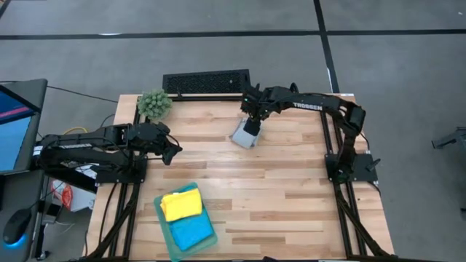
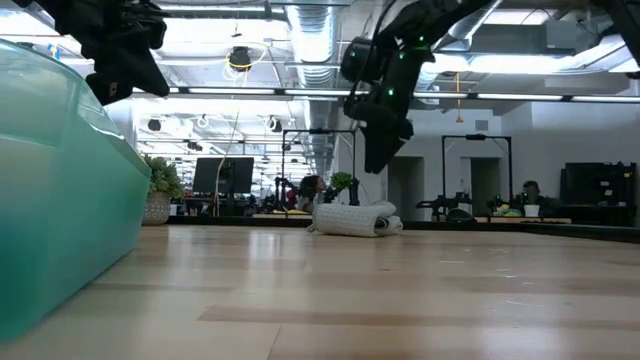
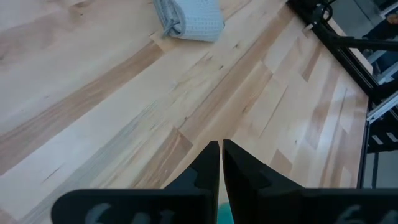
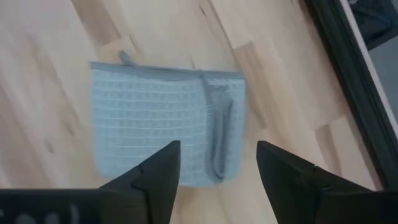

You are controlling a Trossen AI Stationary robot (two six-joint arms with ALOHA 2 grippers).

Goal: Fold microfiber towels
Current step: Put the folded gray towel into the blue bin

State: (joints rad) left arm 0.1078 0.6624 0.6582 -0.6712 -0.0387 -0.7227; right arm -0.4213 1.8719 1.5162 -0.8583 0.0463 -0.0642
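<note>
My right gripper [image 4: 217,171] hangs released straight over the folded grey towel [image 4: 165,127]; left gripper [image 3: 221,168] clenched, well apart.

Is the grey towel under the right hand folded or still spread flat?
Folded: the grey towel lies as a compact layered rectangle, one doubled edge showing, below the open right hand.

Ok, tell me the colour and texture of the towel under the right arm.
Light grey towel with a waffle weave, clearest in the right wrist view.
</note>
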